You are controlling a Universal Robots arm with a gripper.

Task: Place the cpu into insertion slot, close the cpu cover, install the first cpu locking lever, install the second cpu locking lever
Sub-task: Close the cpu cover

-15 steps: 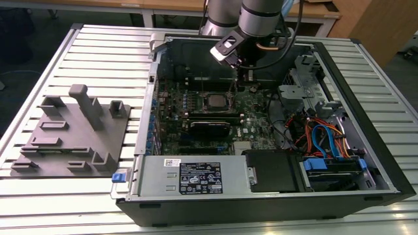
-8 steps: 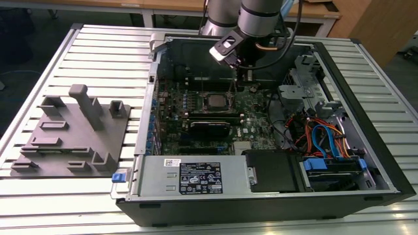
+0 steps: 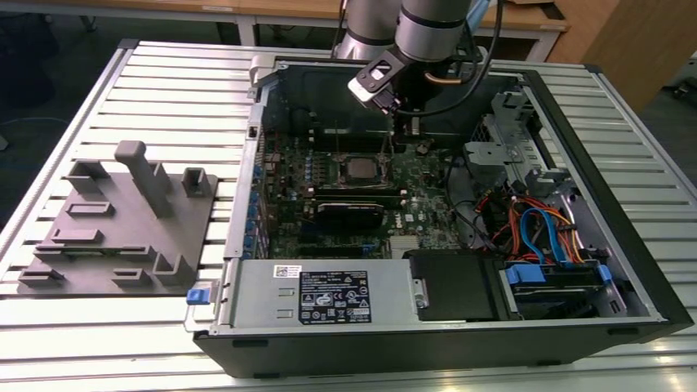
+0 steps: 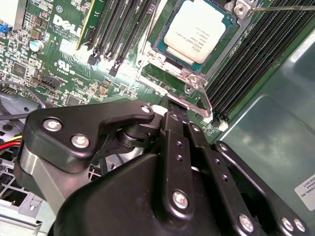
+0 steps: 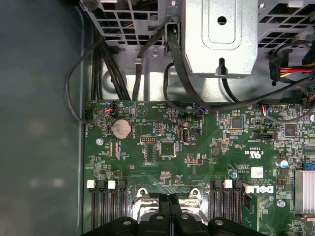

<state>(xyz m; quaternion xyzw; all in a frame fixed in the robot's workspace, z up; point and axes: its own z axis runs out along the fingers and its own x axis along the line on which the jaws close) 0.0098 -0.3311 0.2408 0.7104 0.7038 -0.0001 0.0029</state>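
Nearest in the second wrist view: black gripper point(image 4: 173, 104), fingers pressed tight together. Meets the near edge of the cover point(image 4: 183, 74), seemingly touching its small tongue. Just beyond, the cover itself, a thin silvery frame standing open on the gripper's side of the chip point(image 4: 194, 29). Sits flat in the socket point(image 4: 170, 58), dull silver top facing up uncovered. Past the chip, a thin metal lever point(image 4: 280, 7) running off from the far corner of the socket, above long black memory slots point(image 4: 248, 64).

In the first wrist view: closed gripper point(image 5: 170, 199) over the socket, between two banks of memory slots. Further on, green circuit board point(image 5: 197, 147) with a round coin battery point(image 5: 121, 129). Beyond that, black cables point(image 5: 108, 64) and a metal drive cage point(image 5: 219, 39).

In the exterior view, front to back: black computer case point(image 3: 436, 343) lying open on the slatted table point(image 3: 163, 73). Silver power box point(image 3: 326, 298) along the near wall. Behind it the board, with the chip point(image 3: 357, 169) near its middle. Gripper point(image 3: 406, 129) just past the chip, slightly toward the exterior view's right. Robot arm point(image 3: 436, 24) reaching down from behind. Grey moulded holder point(image 3: 120, 220) on the table at the exterior view's left, just beside the case.
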